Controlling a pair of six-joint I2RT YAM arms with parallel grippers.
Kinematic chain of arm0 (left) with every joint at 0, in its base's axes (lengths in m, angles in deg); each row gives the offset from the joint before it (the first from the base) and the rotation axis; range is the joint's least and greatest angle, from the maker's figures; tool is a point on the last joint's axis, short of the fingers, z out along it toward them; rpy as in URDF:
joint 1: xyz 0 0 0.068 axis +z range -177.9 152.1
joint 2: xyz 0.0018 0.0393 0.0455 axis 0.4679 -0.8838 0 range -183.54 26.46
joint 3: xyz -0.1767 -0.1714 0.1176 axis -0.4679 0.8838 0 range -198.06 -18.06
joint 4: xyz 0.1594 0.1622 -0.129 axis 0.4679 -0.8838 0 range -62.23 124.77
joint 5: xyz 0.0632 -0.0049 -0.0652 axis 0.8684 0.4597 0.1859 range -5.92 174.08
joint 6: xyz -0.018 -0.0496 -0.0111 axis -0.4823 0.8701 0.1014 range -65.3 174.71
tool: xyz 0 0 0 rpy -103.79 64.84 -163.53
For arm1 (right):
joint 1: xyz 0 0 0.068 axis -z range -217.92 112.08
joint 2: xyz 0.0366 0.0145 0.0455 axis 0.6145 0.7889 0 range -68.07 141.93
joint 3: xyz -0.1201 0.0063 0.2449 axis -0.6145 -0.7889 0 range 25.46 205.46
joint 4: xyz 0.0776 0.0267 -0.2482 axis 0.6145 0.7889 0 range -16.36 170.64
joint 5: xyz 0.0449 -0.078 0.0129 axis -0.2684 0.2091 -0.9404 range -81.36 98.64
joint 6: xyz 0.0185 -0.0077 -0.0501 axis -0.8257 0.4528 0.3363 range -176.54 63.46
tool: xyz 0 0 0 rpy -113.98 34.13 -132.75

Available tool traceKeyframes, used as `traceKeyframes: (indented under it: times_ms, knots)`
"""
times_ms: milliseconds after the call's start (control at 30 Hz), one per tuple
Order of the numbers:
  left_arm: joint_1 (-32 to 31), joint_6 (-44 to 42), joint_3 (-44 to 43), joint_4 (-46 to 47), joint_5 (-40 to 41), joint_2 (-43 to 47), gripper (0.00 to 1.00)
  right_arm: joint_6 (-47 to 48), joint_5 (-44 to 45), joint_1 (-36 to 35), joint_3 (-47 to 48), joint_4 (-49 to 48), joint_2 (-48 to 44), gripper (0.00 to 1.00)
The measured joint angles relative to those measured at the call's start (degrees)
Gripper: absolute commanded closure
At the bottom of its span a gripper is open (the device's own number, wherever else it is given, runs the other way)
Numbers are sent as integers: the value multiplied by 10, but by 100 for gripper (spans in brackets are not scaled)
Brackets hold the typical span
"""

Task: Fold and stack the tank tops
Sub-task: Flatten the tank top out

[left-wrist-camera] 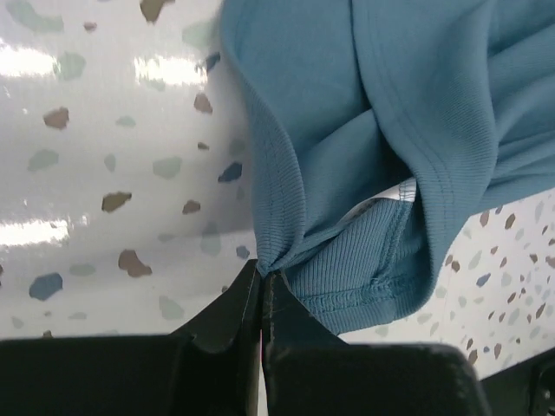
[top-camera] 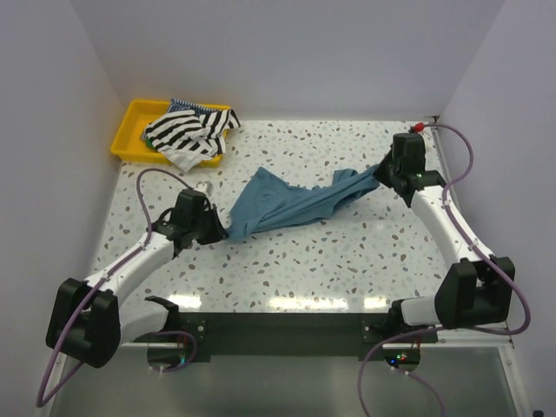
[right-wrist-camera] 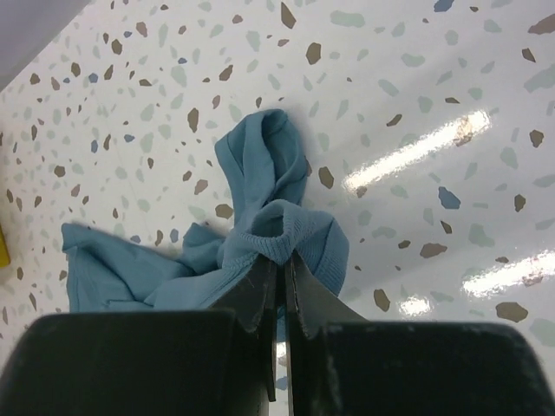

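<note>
Green cloth [top-camera: 159, 148] in the yellow tray [top-camera: 130, 130], almost wholly hidden under the black-and-white striped top [top-camera: 182, 135]

Two robot arms are in view, the left arm [top-camera: 130, 261] and the right arm [top-camera: 443, 226]. Each ends in one gripper, so two in all: the left gripper [top-camera: 224, 230] and the right gripper [top-camera: 378, 174]. There is one speckled table [top-camera: 347, 252] and one yellow tray [top-camera: 130, 126]. One teal-blue tank top [top-camera: 287, 204] lies on the table. The tray holds one black-and-white striped tank top [top-camera: 187, 135], plus one sliver of green cloth [top-camera: 162, 148] and one edge of finely striped cloth [top-camera: 189, 106]. That makes four separate fabrics; whether the two scraps are whole tops cannot be told.
</note>
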Motion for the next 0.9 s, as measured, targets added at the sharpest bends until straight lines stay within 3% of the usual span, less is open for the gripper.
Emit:
traceKeyframes:
  times_ms: [167,367,533,633,733,833,867,900]
  knots:
    - [1,9,-14,-16,-21,8,100,7,-27,5,141,39,97,100]
    - [15,9,-191,-23,-26,3,100,21,-87,6,427,68,244,100]
    - [18,17,-253,-3,-32,59,100,40,-108,6,557,93,271,100]
    - [-17,42,-205,26,-36,115,100,55,-103,7,570,106,258,100]
    - [-130,83,-102,86,-31,121,100,65,-89,16,497,110,227,99]
    - [-228,119,-1,129,-31,58,73,71,-85,43,391,115,216,76]
    - [-254,129,24,129,-33,28,61,73,-85,55,361,120,224,64]
    - [-270,133,40,126,-35,3,56,73,-83,67,337,126,234,58]
